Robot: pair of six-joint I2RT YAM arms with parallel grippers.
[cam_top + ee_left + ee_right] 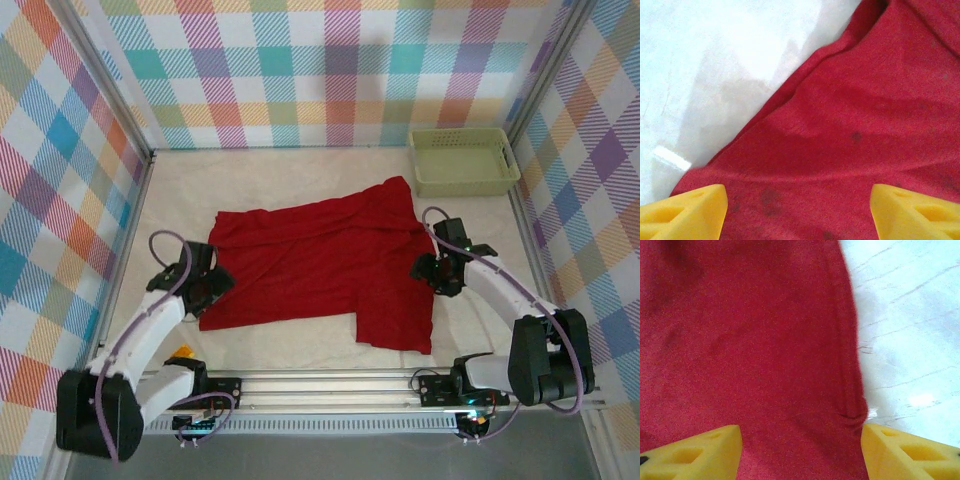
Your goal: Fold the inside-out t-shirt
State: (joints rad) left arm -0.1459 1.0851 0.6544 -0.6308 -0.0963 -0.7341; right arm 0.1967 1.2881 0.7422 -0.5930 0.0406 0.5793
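Overhead, the left end effector (207, 287) and right end effector (436, 270) hide their own tips under dark housings, so I can't judge contact with the t-shirt (320, 260). Both wrist cameras crop the cloth (and the yellow fingers (700, 452)) at the edges.

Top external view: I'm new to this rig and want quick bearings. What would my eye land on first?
The deep-red t-shirt, spread in an uneven shape mid-table, stands out against the white table and the plaid walls. The left gripper and right gripper sit at its left and right edges, jaws open. A pale green basket stands in the far right corner.
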